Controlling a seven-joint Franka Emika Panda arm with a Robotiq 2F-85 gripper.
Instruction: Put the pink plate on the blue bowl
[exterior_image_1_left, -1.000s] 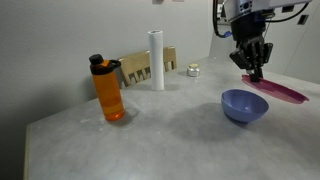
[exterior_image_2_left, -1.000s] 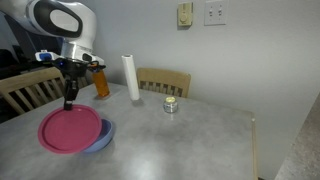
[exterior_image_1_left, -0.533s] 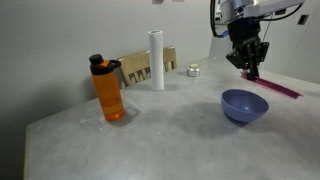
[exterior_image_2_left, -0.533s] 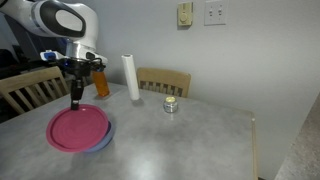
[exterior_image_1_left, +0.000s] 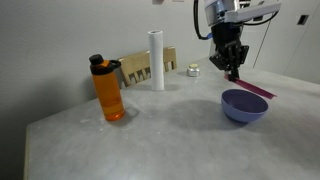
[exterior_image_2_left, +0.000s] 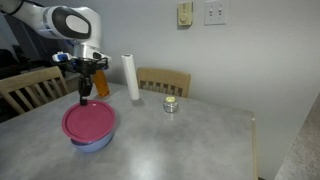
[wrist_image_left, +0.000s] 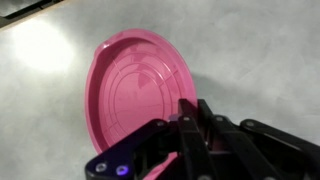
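Pink plate (exterior_image_2_left: 90, 122): one; blue bowl (exterior_image_1_left: 244, 106): one

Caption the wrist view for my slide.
Gripper shut on the pink plate at its rim, seen from above over the grey table.

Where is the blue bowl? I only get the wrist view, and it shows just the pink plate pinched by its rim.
Observer: The blue bowl is directly beneath the pink plate, which covers most of it.
Operator: Is the plate level over it?
Observer: No. In an exterior view the gripper holds one edge high, so the plate slopes down across the bowl.
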